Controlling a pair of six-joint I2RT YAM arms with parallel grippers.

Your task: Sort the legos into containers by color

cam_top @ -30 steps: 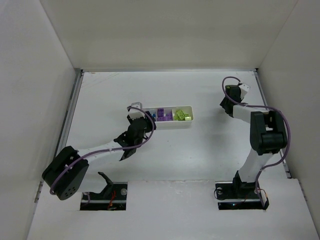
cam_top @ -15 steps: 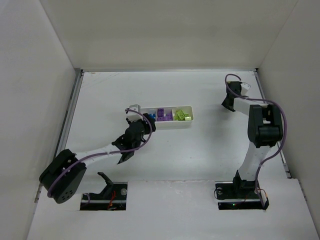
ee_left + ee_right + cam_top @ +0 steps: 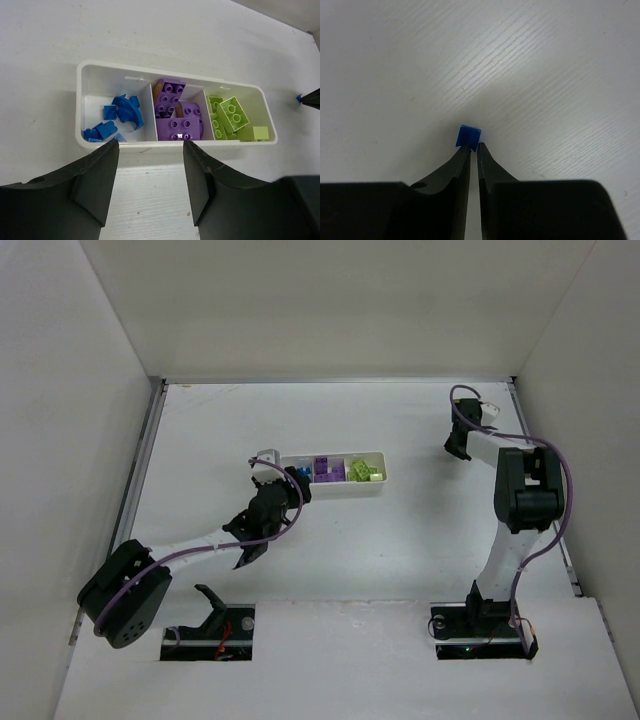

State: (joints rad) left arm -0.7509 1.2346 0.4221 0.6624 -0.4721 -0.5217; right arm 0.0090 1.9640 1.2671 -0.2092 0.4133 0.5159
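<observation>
Right claw (image 3: 474,148): closed, tips touching blue brick (image 3: 469,136) at its 6 o'clock edge; pinch unclear.
Left claw (image 3: 150,147): open, empty, at tray's 6 o'clock.
Tray (image 3: 78,112): long axis runs 9 to 3 o'clock.
Compartments: blue legos (image 3: 122,112) at 9, purple legos (image 3: 175,117) middle, green legos (image 3: 232,114) at 3.
Blue brick: on table (image 3: 545,60), well apart from tray, toward 3 o'clock.

Glossy plastic tray (image 3: 79,102), glossy plastic legos (image 3: 181,127); matt grained tabletop (image 3: 545,60).

Bright even overhead light, soft shadows — sharp focus
</observation>
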